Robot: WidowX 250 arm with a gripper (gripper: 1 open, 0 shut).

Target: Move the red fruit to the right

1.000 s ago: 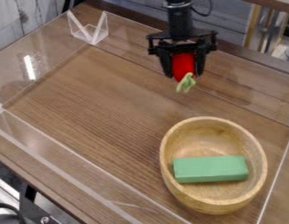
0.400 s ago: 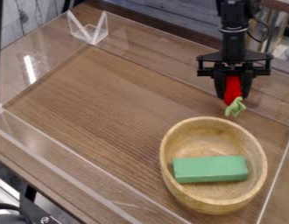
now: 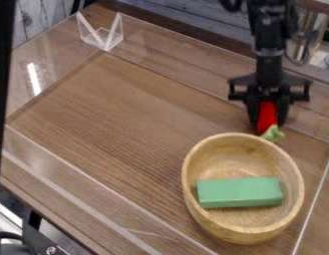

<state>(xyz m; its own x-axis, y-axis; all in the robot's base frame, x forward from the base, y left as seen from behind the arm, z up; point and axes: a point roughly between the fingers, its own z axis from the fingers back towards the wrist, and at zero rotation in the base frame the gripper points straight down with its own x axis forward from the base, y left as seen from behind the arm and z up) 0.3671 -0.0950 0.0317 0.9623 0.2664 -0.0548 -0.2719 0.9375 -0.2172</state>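
The red fruit [image 3: 268, 110] sits between the two black fingers [image 3: 240, 93] of the gripper [image 3: 270, 103], which are closed on its sides and grasping it; its red body shows in the gap and its light green leafy cap pokes out below the fingertips at a slant. The cap hangs just above the counter [image 3: 114, 129], right beside the far rim of the wooden bowl [image 3: 243, 187], and whether it touches the wood cannot be told. This is at the right side of the counter, near the clear wall [image 3: 311, 120] that borders it. Compared with a second ago, the fruit and the fingers are much further right and lower in view: then they hung over the middle back of the counter, well apart from the bowl, and now they are down by the bowl's far rim. Since the last earlier view they have sunk a little more and shifted slightly right. The green block [image 3: 239, 192] lies in the bowl as before. The arm [image 3: 268, 35] comes down from the top edge of the view nearly upright, with the fingers pointing steeply down at the counter and their black crossbar spread level.
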